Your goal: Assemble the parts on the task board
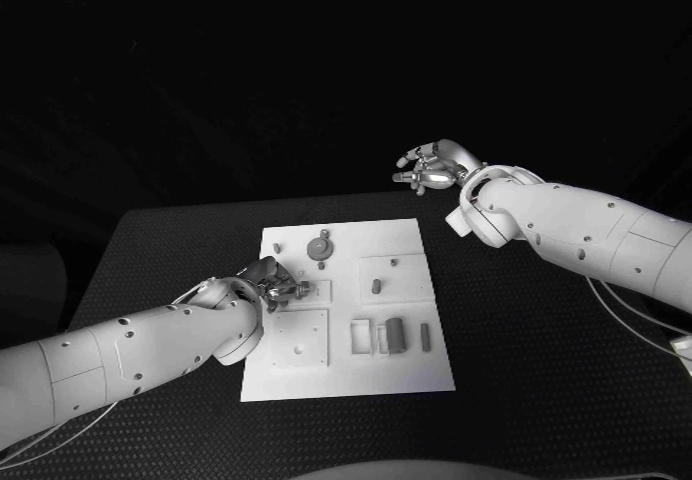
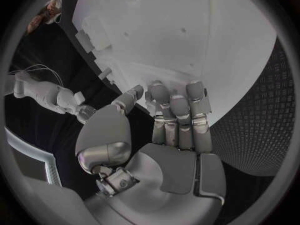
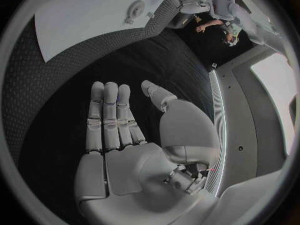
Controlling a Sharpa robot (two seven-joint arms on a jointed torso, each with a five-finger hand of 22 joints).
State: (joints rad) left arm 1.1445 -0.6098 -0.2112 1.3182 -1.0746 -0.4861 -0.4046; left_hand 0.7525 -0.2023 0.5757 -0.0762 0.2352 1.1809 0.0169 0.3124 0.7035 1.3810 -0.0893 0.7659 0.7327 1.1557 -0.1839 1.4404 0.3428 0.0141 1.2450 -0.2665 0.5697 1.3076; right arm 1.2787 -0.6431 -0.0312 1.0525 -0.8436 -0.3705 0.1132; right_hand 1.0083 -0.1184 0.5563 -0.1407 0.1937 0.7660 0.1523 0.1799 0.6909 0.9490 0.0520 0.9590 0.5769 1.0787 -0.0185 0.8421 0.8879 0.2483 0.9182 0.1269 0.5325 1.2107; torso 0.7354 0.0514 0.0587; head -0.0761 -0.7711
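The white task board point(image 1: 346, 375) lies in the middle of the black table. On it are a round grey part with a pin point(image 1: 319, 247), a small part point(image 1: 376, 286), a square plate point(image 1: 300, 335) and upright grey blocks point(image 1: 392, 335). My left hand point(image 1: 274, 283) hovers over the board's left edge, its fingers slightly bent and side by side, with nothing in them point(image 2: 169, 130). The board point(image 2: 187, 35) lies just past its fingertips. My right hand point(image 1: 433, 168) is raised beyond the board's far right corner, with fingers bent and empty point(image 3: 125, 140). The board point(image 3: 94, 15) and round part point(image 3: 134, 8) lie to the left of it.
Black textured table point(image 1: 548, 400) surrounds the board on all sides. A thin cable point(image 1: 627, 320) hangs under my right arm near the table's right edge.
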